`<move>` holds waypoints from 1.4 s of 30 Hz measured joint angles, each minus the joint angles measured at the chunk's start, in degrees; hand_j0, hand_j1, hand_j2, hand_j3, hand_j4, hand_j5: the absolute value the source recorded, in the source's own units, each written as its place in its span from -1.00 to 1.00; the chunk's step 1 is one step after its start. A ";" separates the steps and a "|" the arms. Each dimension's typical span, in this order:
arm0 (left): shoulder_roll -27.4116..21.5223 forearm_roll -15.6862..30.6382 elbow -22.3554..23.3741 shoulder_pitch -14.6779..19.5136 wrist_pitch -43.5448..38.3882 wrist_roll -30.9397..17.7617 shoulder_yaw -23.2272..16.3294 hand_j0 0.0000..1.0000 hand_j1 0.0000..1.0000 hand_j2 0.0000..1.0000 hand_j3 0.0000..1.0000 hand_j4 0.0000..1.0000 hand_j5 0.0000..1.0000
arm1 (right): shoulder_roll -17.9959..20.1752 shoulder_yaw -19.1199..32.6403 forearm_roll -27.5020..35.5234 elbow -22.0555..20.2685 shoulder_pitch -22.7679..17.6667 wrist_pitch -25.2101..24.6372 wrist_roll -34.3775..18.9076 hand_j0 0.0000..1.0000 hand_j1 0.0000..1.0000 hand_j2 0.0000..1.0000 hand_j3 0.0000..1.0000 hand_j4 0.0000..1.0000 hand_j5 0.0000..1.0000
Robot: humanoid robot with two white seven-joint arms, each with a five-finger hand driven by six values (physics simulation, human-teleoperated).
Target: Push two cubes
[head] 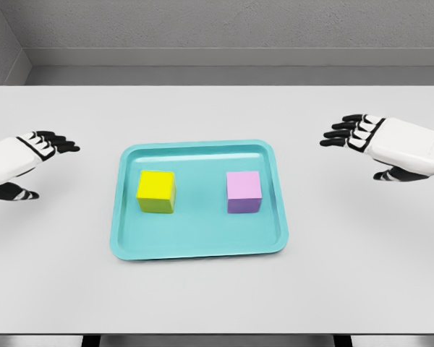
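A yellow cube [156, 191] sits in the left half of a teal tray [200, 246], and a pink-purple cube [244, 191] sits in the right half; a gap of bare tray separates them. My left hand [40, 155] hovers over the table left of the tray, fingers stretched out flat and holding nothing. My right hand [369, 144] hovers right of the tray, palm turned inward, fingers extended and empty. Neither hand touches the tray or a cube.
The tray lies in the middle of a white table [217, 303]. A grey wall runs behind the table's far edge.
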State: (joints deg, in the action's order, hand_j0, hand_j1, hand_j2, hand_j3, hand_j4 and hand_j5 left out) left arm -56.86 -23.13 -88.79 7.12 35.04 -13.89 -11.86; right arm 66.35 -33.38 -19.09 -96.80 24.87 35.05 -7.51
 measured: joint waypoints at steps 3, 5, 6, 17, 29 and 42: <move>-0.11 -0.24 -0.82 -0.09 0.02 -0.70 -0.51 1.00 1.00 1.00 1.00 1.00 1.00 | 0.19 -0.27 0.07 0.21 0.96 -0.01 0.30 1.00 1.00 1.00 1.00 1.00 1.00; -0.15 -0.31 -1.15 -0.18 0.03 -1.26 -0.66 1.00 1.00 1.00 1.00 1.00 1.00 | 0.12 -0.42 0.40 0.60 1.23 -0.01 0.70 1.00 1.00 1.00 1.00 1.00 1.00; -0.16 -0.75 -1.26 -0.09 0.02 -1.83 -0.70 0.90 0.90 0.90 0.90 0.90 0.90 | -0.08 -0.40 0.38 0.96 2.72 -0.01 0.62 1.00 1.00 1.00 1.00 1.00 1.00; 1.33 -7.39 -2.32 0.53 0.04 -3.49 -1.15 0.53 0.53 0.53 0.53 0.53 0.53 | -12.32 2.92 -11.34 5.24 2.11 0.02 -7.78 0.45 0.45 0.45 0.45 0.45 0.45; 6.98 -9.76 -4.45 9.05 0.03 -8.98 -6.78 0.58 0.58 0.58 0.58 0.58 0.58 | -16.30 2.32 -18.49 3.22 0.70 0.04 -10.26 0.44 0.44 0.44 0.44 0.44 0.44; 8.47 -9.88 -4.55 10.46 0.07 -10.90 -12.21 0.58 0.58 0.58 0.58 0.58 0.58 | -17.56 -0.72 -22.15 -0.06 0.88 0.04 -12.34 0.44 0.44 0.44 0.44 0.44 0.44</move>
State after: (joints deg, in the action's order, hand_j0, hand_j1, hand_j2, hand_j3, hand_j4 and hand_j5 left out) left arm -48.38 -33.01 -93.33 17.58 35.11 -24.78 -24.07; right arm 48.79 -34.10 -41.24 -96.86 25.75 35.09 -19.85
